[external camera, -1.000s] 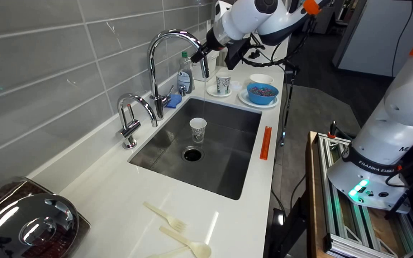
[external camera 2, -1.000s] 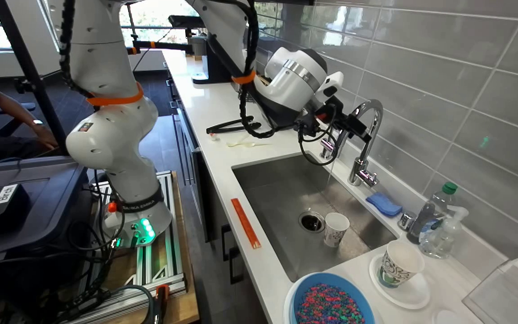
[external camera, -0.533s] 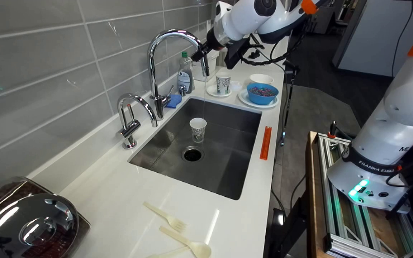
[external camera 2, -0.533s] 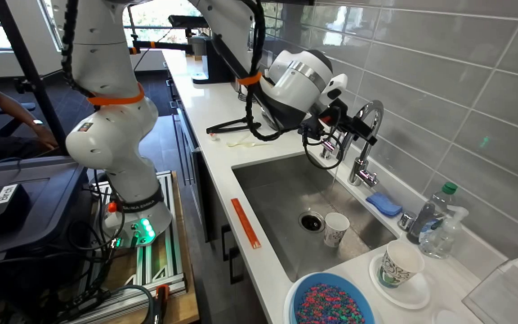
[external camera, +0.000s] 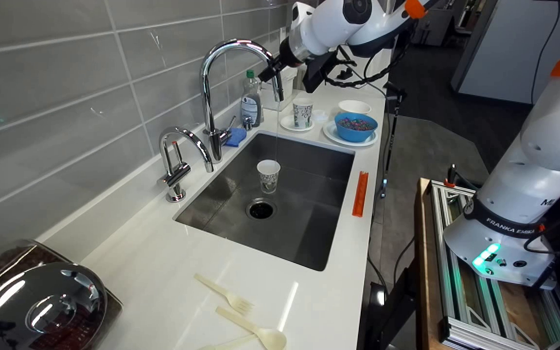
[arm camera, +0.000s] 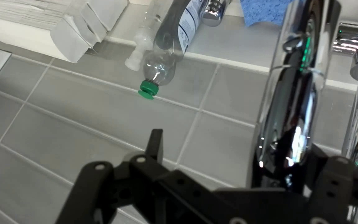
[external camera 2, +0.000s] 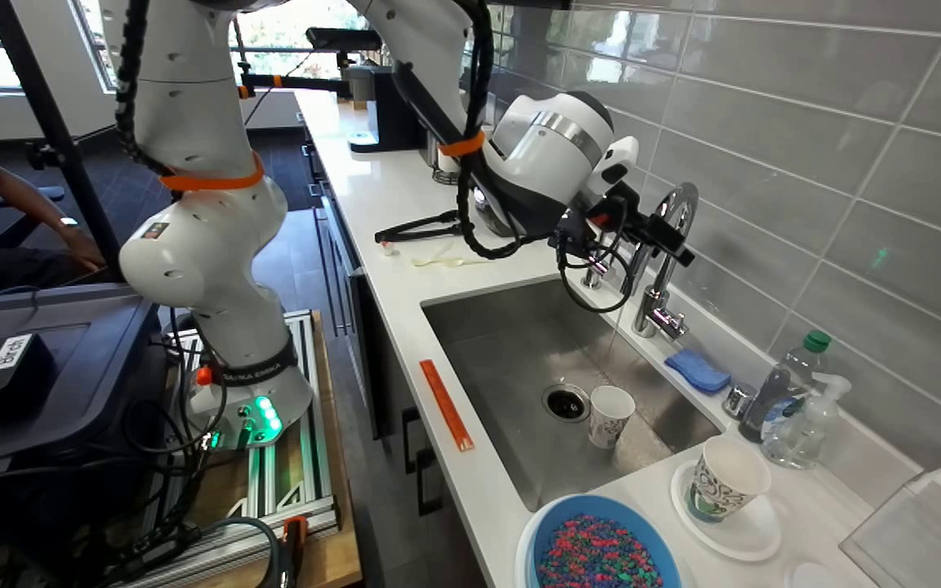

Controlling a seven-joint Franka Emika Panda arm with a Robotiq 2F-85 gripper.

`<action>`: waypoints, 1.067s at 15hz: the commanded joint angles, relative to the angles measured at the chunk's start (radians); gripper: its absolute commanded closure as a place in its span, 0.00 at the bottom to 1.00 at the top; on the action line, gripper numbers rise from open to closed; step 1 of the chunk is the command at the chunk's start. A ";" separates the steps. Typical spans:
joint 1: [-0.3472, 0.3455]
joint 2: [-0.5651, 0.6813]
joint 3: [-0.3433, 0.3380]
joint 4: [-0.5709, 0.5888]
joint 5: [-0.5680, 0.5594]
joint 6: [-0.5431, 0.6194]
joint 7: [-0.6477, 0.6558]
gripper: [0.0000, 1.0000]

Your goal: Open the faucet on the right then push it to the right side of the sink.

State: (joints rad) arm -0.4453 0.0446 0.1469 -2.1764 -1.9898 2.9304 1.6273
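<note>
1 faucet [arm camera: 286, 124], spout btwn spread jaws of tool [arm camera: 237, 142], nr 1 jaw.

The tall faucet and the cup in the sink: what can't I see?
Faucet, wrist view: cut off by the top edge; gripper hides more below.
Any gripper contact, both exterior views: the gripper itself overlaps the spot.
Inner bottom of the cup, both exterior views: behind its near wall.

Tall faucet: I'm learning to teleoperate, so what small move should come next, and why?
Probably ease the hand right, toward the green-capped bottle, nudging the spout along: water already runs from it, and in the wrist view the spout sits between open fingers, close beside the one farther from that bottle.
</note>
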 commanded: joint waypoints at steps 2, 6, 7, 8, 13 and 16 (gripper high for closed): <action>-0.003 0.037 0.001 0.038 -0.068 0.012 0.079 0.00; -0.003 0.021 0.001 0.027 -0.056 0.025 0.077 0.00; -0.004 0.018 0.000 0.024 -0.047 0.031 0.069 0.00; -0.005 0.011 -0.002 0.015 -0.031 0.038 0.054 0.00; -0.014 -0.022 -0.020 -0.040 0.081 0.130 -0.052 0.00; -0.020 -0.050 -0.041 -0.134 0.250 0.160 -0.216 0.00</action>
State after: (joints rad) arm -0.4514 0.0423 0.1251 -2.2062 -1.8793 3.0508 1.5513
